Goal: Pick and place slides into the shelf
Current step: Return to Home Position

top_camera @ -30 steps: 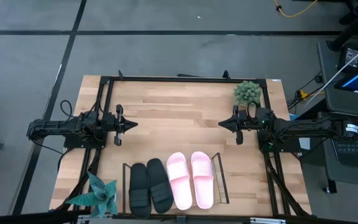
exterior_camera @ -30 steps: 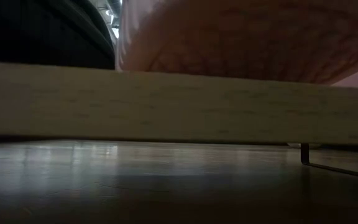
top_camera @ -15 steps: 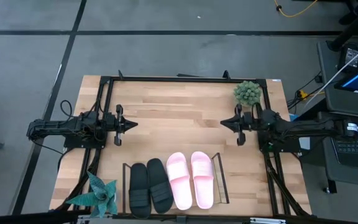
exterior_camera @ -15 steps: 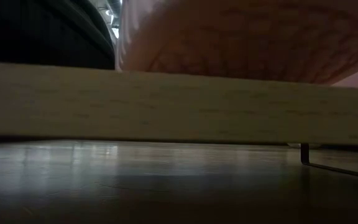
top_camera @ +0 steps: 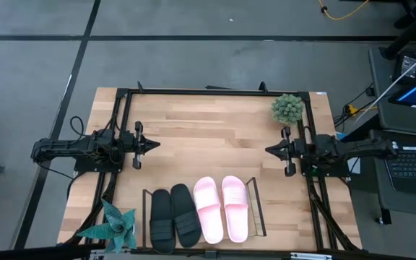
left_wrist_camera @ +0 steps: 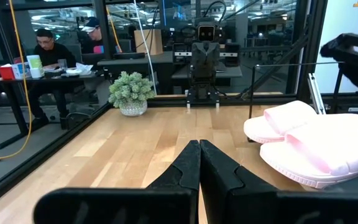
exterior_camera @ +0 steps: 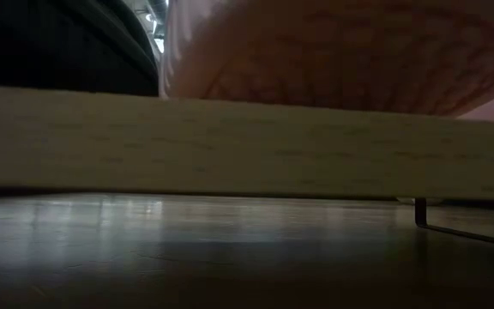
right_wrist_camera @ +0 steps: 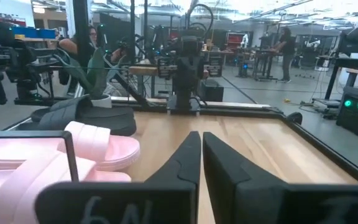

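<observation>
All four sandals sit side by side in the low rack of thin black wire with a light wooden base, at the lower middle of the high view. The matte black pair of foam slides takes the rack's left half and the pale pink pair of foam slides the right half, toes pointing up the picture. The two pairs lie just beside each other.

In the low view the rack's wooden base fills a pale band across the frame. A pink sole bulges above it, and one wire foot stands at the lower right.

The left gripper hangs over the light wooden table at the left of the high view, pointing toward the centre. Its own wrist view shows its two dark fingers pressed together with only a thin seam between them and nothing held.

The right gripper faces it from the right of the frame, below the round green potted plant. Its fingers are likewise closed tip to tip and empty. Both grippers are well apart from the rack.

A spiky teal potted plant stands at the table's lower left corner, just beside the black pair. Two people sit at a desk beyond the glass in the upper left of the left wrist view.
</observation>
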`<state>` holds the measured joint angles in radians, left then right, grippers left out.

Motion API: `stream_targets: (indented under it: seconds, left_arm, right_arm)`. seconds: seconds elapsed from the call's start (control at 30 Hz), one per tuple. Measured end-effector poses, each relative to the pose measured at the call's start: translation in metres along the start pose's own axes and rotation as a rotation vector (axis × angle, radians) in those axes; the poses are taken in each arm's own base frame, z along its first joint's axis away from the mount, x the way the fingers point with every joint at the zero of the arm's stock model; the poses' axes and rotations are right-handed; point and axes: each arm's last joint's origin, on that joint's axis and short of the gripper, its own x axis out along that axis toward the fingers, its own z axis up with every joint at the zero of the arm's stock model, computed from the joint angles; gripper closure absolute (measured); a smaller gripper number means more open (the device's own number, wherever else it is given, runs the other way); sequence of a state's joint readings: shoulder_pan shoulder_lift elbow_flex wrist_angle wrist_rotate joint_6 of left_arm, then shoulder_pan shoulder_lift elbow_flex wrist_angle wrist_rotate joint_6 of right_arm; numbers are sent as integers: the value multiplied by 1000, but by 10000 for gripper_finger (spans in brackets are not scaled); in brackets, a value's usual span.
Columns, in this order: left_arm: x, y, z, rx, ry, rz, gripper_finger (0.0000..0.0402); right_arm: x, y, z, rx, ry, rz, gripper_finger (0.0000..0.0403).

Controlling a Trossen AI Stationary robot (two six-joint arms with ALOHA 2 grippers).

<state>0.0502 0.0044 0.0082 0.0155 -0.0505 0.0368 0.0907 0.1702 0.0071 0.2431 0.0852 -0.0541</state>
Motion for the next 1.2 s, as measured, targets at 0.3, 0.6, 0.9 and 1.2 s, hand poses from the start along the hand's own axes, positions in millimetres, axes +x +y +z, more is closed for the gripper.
stream_targets:
  seconds: [0.3, 0.6, 0.9, 1.2]
  left_arm:
    - [0, 0, 0, 0, 0, 0, 401]
    - [0, 0, 0, 0, 0, 0, 401]
    - [0, 0, 0, 0, 0, 0, 401]
    - [0, 0, 0, 0, 0, 0, 401]
  right_arm:
    - [-11, -1, -6, -39, 43, 6, 382]
    - [-11, 1, -6, -88, 34, 80, 381]
    - [-11, -5, -3, -65, 14, 15, 381]
    - [-11, -14, -2, -1, 6, -72, 382]
